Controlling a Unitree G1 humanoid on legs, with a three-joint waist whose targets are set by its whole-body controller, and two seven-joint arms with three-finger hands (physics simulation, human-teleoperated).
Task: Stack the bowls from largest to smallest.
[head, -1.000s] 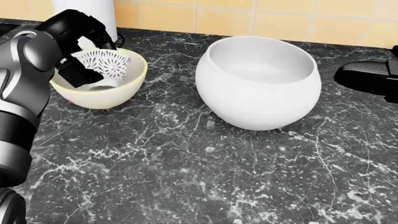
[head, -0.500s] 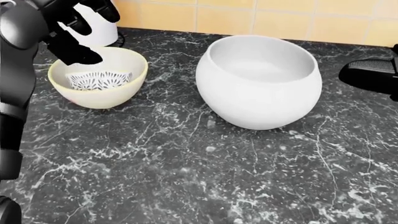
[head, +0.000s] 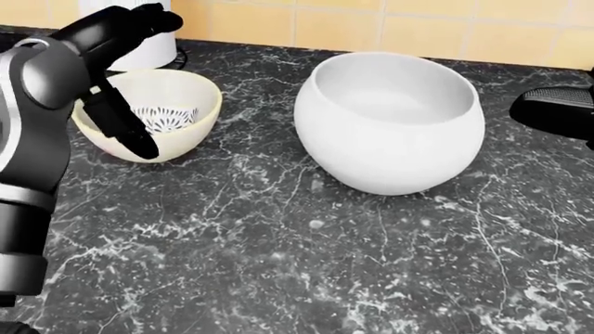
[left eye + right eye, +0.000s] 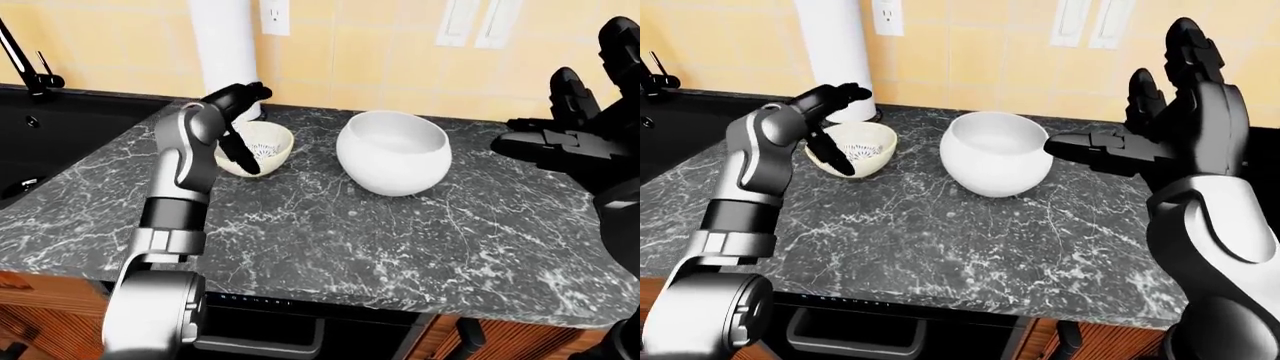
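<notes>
A cream bowl (image 3: 190, 136) sits on the dark marble counter at the left of the head view. A small bowl with a black-and-white pattern (image 3: 169, 117) rests inside it. To the right stands a large round white bowl (image 3: 390, 122), upright and holding nothing. My left hand (image 3: 148, 83) is open over the cream bowl's left rim. Its fingers reach past the top edge and its thumb hangs across the lower-left wall. My right hand (image 4: 1130, 112) is open with fingers spread, hovering right of the white bowl and apart from it.
A white paper-towel roll (image 4: 222, 52) stands against the tiled wall just beyond the cream bowl. A black sink (image 4: 50, 127) with a faucet (image 4: 20, 60) lies to the left. The counter's edge (image 4: 300, 296) runs along the bottom of the left-eye view.
A second ago my left hand held the patterned bowl tilted inside the cream bowl. It let go, rose, then came back down open beside the rim. The patterned bowl now lies settled.
</notes>
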